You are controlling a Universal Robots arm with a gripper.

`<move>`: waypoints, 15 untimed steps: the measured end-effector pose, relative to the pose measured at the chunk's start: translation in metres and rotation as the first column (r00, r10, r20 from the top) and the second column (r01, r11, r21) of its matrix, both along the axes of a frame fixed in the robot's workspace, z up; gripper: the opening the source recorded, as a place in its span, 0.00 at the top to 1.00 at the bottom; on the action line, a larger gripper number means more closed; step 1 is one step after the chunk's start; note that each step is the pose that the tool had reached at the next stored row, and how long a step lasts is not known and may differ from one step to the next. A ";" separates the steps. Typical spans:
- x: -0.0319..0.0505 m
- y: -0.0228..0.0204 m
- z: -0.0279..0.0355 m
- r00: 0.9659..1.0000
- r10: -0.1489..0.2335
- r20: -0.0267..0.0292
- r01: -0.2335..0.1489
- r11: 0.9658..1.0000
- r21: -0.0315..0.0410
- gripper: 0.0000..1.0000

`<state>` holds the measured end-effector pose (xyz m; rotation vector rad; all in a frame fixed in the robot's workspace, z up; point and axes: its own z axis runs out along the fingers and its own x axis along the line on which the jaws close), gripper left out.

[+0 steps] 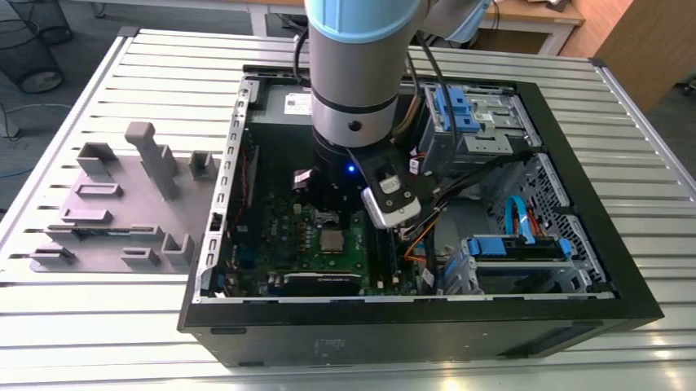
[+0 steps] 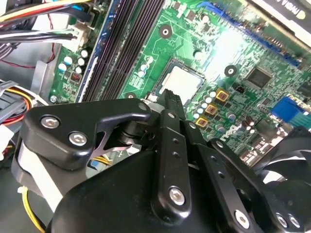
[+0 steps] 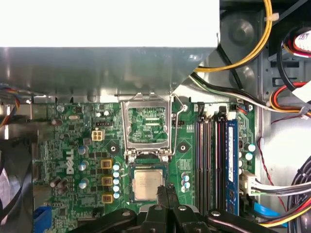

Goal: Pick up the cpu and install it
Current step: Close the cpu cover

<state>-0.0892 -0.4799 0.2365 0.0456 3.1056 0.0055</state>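
In the exterior view the arm (image 1: 354, 90) reaches down into the open computer case (image 1: 435, 334), where the cpu (image 1: 328, 239) lies flat in its socket on the green motherboard (image 1: 285, 244). In the second wrist view the gripper (image 2: 171, 97) hangs at one edge of the cpu (image 2: 183, 80). In the first wrist view its fingers (image 3: 163, 194) are pressed together, clasping nothing, and the hinged socket frame (image 3: 146, 124) stands open just beside the chip.

In the exterior view the arm (image 1: 354, 98) hid the motherboard (image 1: 288, 240) from the cpu's (image 1: 329, 239) twelve o'clock onward; in the second wrist view the gripper (image 2: 171, 95) covered one cpu edge.
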 end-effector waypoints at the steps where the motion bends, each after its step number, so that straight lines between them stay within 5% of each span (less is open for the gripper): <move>1: 0.0003 0.0007 -0.0001 1.000 0.000 0.000 0.000 1.000 0.000 0.90; 15: 0.0185 0.0162 -0.0021 1.000 0.000 0.000 0.000 1.000 0.000 0.90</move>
